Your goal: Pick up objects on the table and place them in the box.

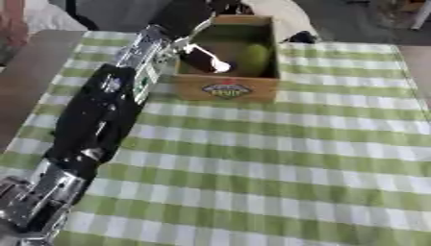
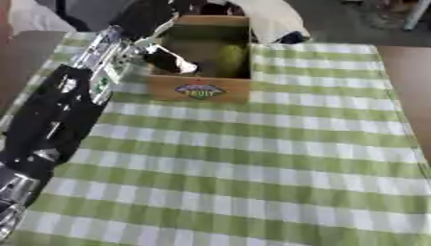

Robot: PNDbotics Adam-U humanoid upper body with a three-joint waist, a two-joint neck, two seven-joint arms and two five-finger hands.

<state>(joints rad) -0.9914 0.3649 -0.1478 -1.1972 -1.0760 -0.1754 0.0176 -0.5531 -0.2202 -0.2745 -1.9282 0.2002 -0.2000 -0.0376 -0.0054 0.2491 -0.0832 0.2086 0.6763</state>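
A brown cardboard box [image 1: 252, 89] with a coloured label on its front stands at the far middle of the table. Inside it, toward the right wall, lies a rounded green object [image 1: 255, 57]. My left arm runs from the lower left corner up to the box. My left hand [image 1: 205, 58] hangs over the box's left side and points about level above it, its pale tip close to the green object. I cannot see whether the two touch. No right hand shows in either view.
A green and white checked cloth [image 1: 278, 158] covers the table in front of the box. Bare brown tabletop [image 1: 25, 77] shows along the left edge and at the right edge [image 2: 412, 86]. My left forearm [image 1: 101, 115] lies across the cloth's left side.
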